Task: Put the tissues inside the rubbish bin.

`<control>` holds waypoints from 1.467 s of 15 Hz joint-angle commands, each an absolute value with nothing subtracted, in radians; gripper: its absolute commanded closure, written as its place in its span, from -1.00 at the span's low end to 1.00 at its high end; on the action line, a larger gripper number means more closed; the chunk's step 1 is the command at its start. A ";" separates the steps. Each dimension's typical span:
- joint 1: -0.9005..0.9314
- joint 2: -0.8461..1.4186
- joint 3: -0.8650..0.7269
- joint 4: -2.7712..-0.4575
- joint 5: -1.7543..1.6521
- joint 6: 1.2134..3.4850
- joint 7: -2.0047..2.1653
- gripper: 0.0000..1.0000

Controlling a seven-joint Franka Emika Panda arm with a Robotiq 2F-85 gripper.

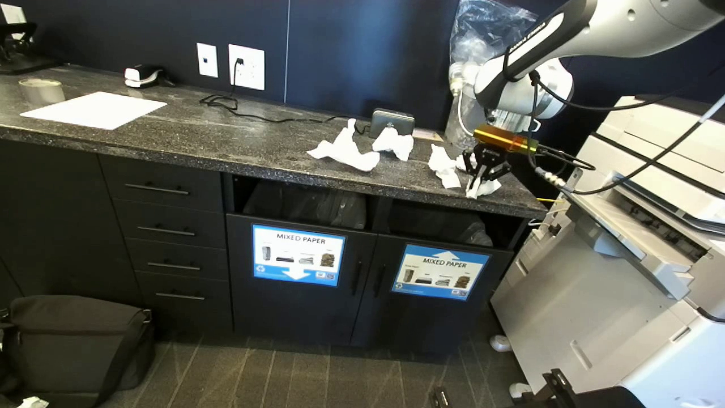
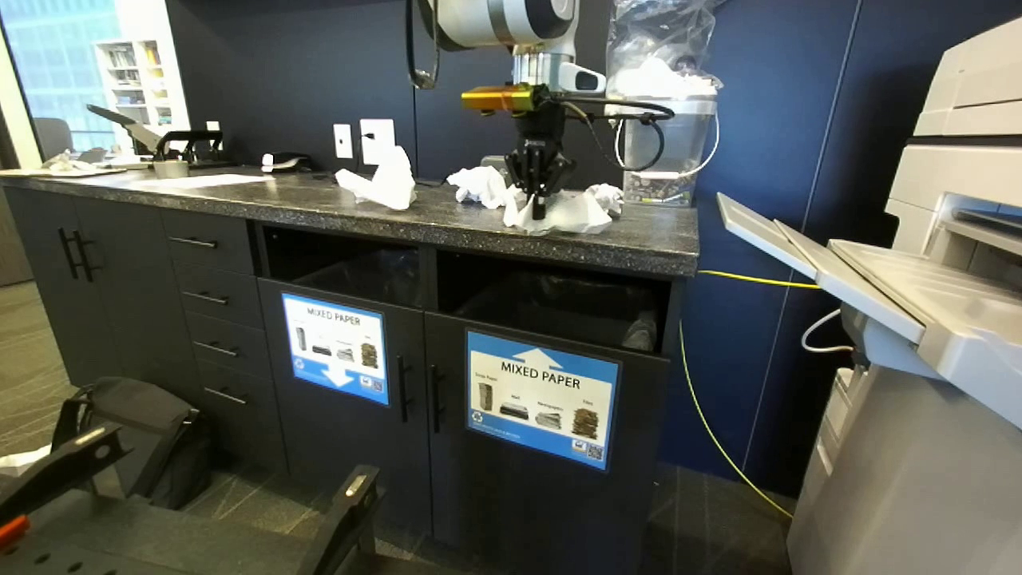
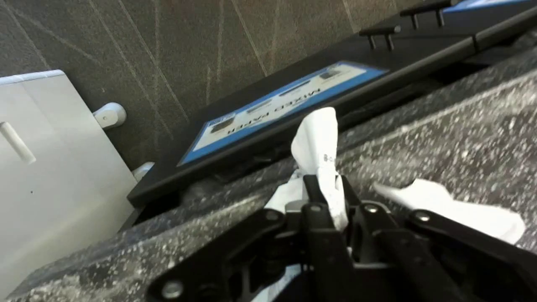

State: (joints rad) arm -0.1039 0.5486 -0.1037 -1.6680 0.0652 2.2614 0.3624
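1. In an exterior view, a white and black Franka robot arm [image 1: 634, 28] reaches from the upper right over a dark speckled table [image 1: 226, 141]. Its jaws, near the table's front edge, are pinched together on a crumpled white tissue [image 1: 482, 188]. More lie on the table to the left in this view: a ragged tissue [image 1: 444, 165] near the jaws, then a small tissue [image 1: 395, 143] and a larger peaked tissue [image 1: 346, 152]. A flat paper sheet [image 1: 93, 110] lies well apart. Under the table are the left-hand rubbish bin [image 1: 294, 311] and the right-hand rubbish bin [image 1: 419, 326], dark cabinet fronts with wide slots.

2. In an exterior view, the jaws point straight down, the gripped tissue spread out around their tips. A tissue ball [image 2: 604, 197] sits just beside it, before a clear plastic bucket [image 2: 667, 152]. Below, the right-hand bin bears a blue-and-white "MIXED PAPER" sign [image 2: 543, 399]. An office printer [image 2: 894, 415] stands at the right.

3. In the wrist view, the jaws enter from the bottom, closed tightly, a fold of tissue sticking out between them. A loose tissue [image 3: 457, 214] lies nearby on the table. Past the edge, the sign's lettering appears upside down above the carpet [image 3: 188, 42].
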 commanded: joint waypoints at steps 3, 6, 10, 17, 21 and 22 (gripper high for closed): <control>-0.036 0.337 -0.094 -2.021 0.080 2.302 0.383 0.90; 0.001 0.256 -0.085 -2.184 0.063 2.327 0.388 0.90; 0.049 0.187 -0.061 -2.374 0.029 2.482 0.387 0.90; 0.201 0.234 -0.167 -2.598 -0.367 2.949 0.543 0.90; 0.405 0.302 -0.485 -2.599 -0.720 3.184 0.704 0.90; 0.468 0.349 -0.573 -2.568 -0.777 3.233 0.743 0.90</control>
State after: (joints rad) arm 0.3360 0.2708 -0.3773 -2.6066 -0.6114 3.0919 0.6389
